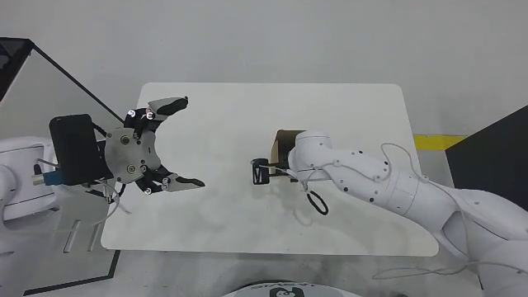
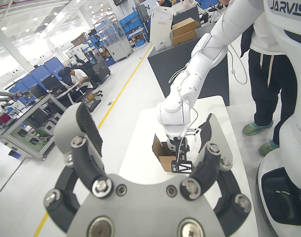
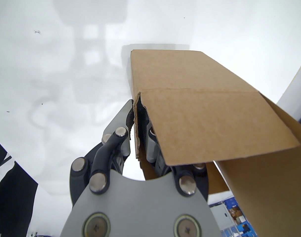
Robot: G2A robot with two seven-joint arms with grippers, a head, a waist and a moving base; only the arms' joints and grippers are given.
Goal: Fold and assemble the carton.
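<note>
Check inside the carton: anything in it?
The right gripper pinches a wall of the carton, one finger inside. Otherwise the visible interior looks empty; the floor is hidden by the walls and gripper.

I list: carton [image 1: 286, 141] on table [image 1: 330, 103], near its middle, pinched in my right gripper [image 1: 261, 172]; left gripper [image 1: 191, 142] well apart, over table's left side.

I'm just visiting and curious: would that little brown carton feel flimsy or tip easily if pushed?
Probably light: the carton is thin cardboard, hollow, open-flapped. Likely bendy: one edge looks frayed where the right arm's jaws pinch a single wall. It may slide or tip on the smooth white table.
</note>
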